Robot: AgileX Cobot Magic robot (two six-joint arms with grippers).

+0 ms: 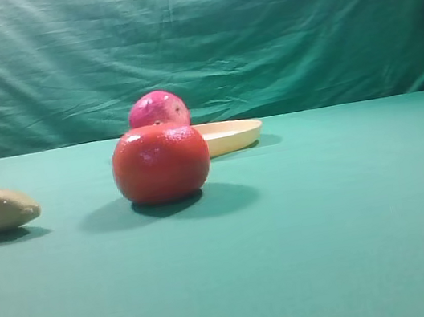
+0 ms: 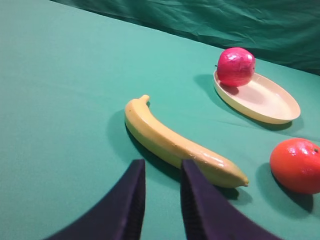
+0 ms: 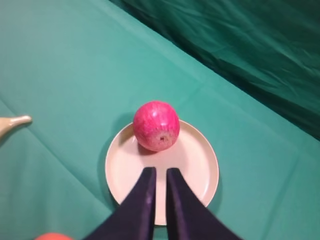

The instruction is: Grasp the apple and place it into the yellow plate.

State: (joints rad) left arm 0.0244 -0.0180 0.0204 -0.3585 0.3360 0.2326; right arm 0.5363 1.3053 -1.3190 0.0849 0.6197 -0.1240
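Apple [image 3: 156, 125]: glossy crimson-magenta, sitting inside the yellow plate at its far edge in the right wrist view, its dimpled end turned toward that camera; nothing touches it.
Yellow plate [image 3: 195, 172]: shallow, pale yellow, round with a low rim, flat on the bench; apart from the apple its inner surface shows bare.
Right gripper [image 3: 161, 175]: above the near half of the plate, dark fingers [image 3: 145, 200] pressed close together with only a thin slit between them, pinching nothing; tips point at the apple and stop short of it.
Left gripper [image 2: 162, 167]: low over the bench, just beside the banana, dark fingers [image 2: 131, 200] standing apart with cloth visible in the gap, nothing between them.
Banana [image 2: 175, 145]: yellow, lying on its side on the bench, stem end away from the left wrist camera, blunt end toward the orange.
Orange [image 1: 161, 161]: orange-red with dimpled skin, resting on the bench, nearest the exterior high camera and partly covering the apple and plate behind it.
Bench [image 1: 343, 210]: covered in green cloth.
Backdrop [image 1: 255, 29]: wrinkled green fabric hanging behind the bench.
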